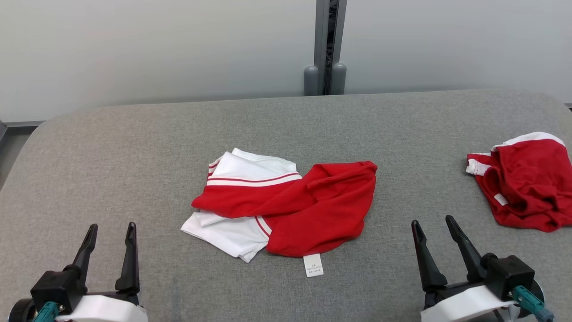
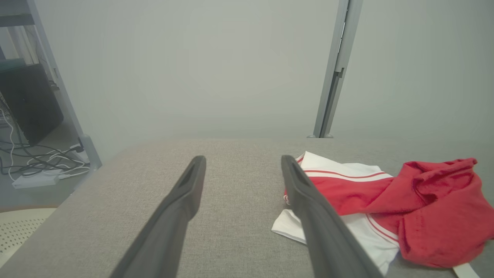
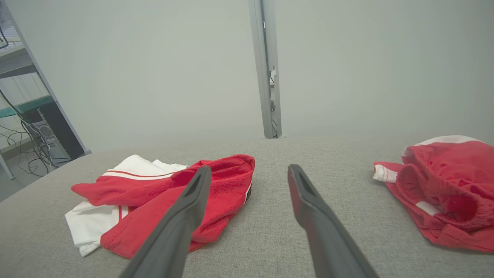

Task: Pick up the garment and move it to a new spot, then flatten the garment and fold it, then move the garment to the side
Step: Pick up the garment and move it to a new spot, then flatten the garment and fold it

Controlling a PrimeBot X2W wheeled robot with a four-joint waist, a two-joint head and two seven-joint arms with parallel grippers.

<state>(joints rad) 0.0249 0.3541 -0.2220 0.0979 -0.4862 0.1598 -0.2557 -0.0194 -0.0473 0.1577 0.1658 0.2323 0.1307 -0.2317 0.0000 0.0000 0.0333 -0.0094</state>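
Crumpled red-and-white cloth garment (image 1: 286, 208) lay on grey fabric table (image 1: 134, 156); left gripper (image 1: 111, 226) and right gripper (image 1: 431, 220), both spread wide and empty, flanked it without touching.

- A broad work surface (image 1: 134, 147), covered in grey woven fabric and rounded at its corners, is spread across the foreground.
- Pale grey wall panels (image 1: 156, 44) are set behind it and are lit softly and evenly.
- The panels are divided by an upright grey metal post (image 1: 330, 40), at whose base two rounded grey caps (image 1: 311, 80) are seen.
- In the left wrist view, a dark cabinet (image 2: 31, 100) is framed by a slanting metal upright (image 2: 58, 88).
- Tangled cables (image 2: 42, 160) and a white power strip (image 2: 34, 180) are laid on the floor (image 2: 46, 195).
- A pale perforated seat (image 2: 19, 231) is glimpsed at that view's lower left corner.
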